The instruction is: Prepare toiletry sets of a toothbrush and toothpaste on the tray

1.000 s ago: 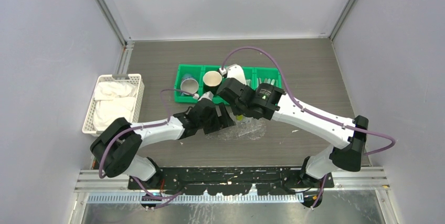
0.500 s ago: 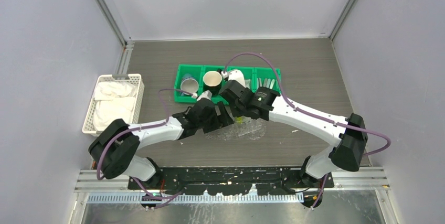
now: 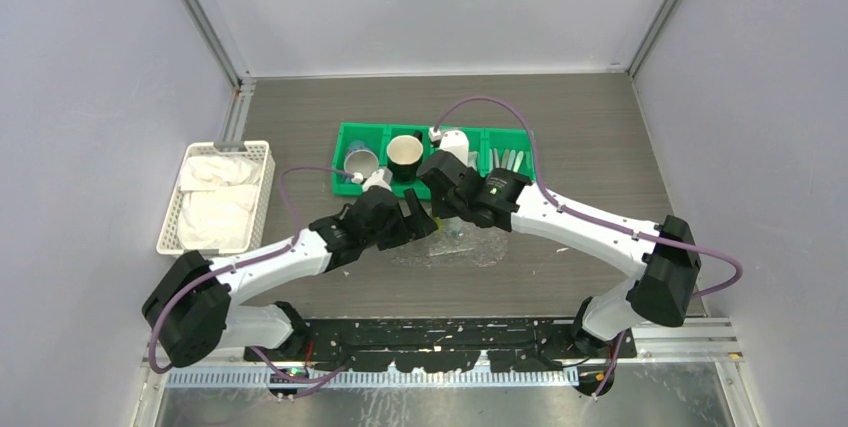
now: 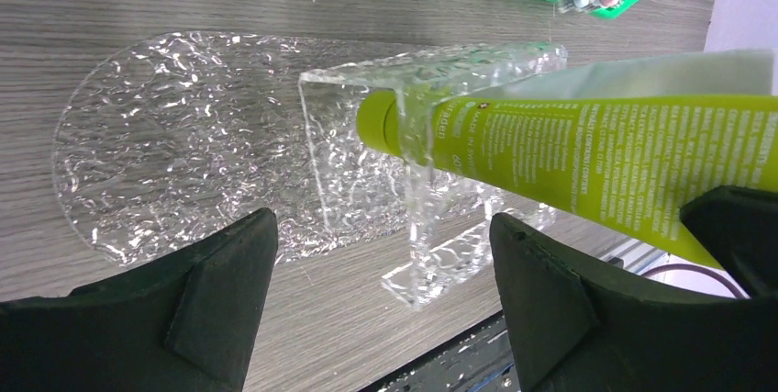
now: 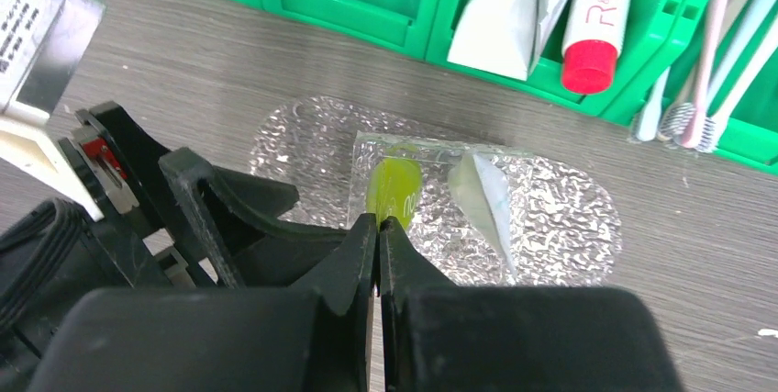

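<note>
The clear glittery oval tray (image 3: pixel 470 249) lies on the table in front of the green bin. A clear upright holder (image 4: pixel 367 172) stands on it. My right gripper (image 5: pixel 377 227) is shut on the flat end of a yellow-green toothpaste tube (image 5: pixel 393 188), whose cap end pokes through the holder (image 5: pixel 404 149). A pale white tube (image 5: pixel 486 199) leans in the holder beside it. My left gripper (image 4: pixel 381 291) is open and empty, low at the tray's (image 4: pixel 183 135) left side, close to the green tube (image 4: pixel 569 149). From above the two grippers meet over the tray's left part.
The green four-compartment bin (image 3: pixel 345 185) behind the tray holds two cups (image 3: pixel 404 152), tubes including a red-capped one (image 5: pixel 596 16), and toothbrushes (image 5: pixel 706 71). A white mesh basket (image 3: pixel 262 162) with white cloth stands at the left.
Both grippers have shifted a little left and farther over the tray's left part. The left arm has risen a little. The right gripper still holds the green tube.
</note>
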`<state>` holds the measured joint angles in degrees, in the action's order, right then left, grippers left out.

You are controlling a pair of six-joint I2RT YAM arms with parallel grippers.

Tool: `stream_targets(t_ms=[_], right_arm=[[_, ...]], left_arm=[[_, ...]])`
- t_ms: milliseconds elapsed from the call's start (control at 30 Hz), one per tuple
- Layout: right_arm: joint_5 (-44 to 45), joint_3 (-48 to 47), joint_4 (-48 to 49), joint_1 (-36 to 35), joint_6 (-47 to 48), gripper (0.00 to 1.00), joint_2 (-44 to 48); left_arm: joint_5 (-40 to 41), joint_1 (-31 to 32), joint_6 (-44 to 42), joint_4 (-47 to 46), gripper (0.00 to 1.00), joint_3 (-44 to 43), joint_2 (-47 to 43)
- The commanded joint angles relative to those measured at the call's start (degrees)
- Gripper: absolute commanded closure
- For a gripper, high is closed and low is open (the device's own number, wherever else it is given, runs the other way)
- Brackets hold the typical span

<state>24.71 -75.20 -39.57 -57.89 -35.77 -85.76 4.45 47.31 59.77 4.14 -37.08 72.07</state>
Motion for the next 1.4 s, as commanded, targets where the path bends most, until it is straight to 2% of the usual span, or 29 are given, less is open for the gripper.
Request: stream_targets(t_ms=[0, 433, 1200, 1233, 1300, 1367], right_arm=[[-0.05, -0.41, 5.99, -0.1, -4.25, 0.99, -0.16], [3.22, -1.15, 2.7, -0.07, -6.43, 0.99, -2.47], [2.46, -0.2, 0.86, -0.06, -6.97, 0.99, -6.11], [2.53, 0.0, 0.82, -0.06, -7.09, 0.97, -5.64], [2.7, 0.27, 0.63, -0.09, -7.12, 0.84, -4.67], [2.36, 0.11, 0.17, -0.05, -7.08, 0.77, -3.8]], left_arm=[[3.01, 0.32, -1.49, 2.42, 0.14, 1.09, -2.6], [3.1, 0.24, -1.52, 1.93, 0.13, 2.72, -3.37], [3.29, 0.24, -1.67, 2.19, 0.13, 3.28, -3.91], [3.29, 0.24, -1.67, 2.31, 0.13, 3.4, -4.0], [3.27, 0.24, -1.59, 2.11, 0.13, 3.65, -4.32], [3.41, 0.24, -1.58, 2.05, 0.13, 3.88, -4.53]])
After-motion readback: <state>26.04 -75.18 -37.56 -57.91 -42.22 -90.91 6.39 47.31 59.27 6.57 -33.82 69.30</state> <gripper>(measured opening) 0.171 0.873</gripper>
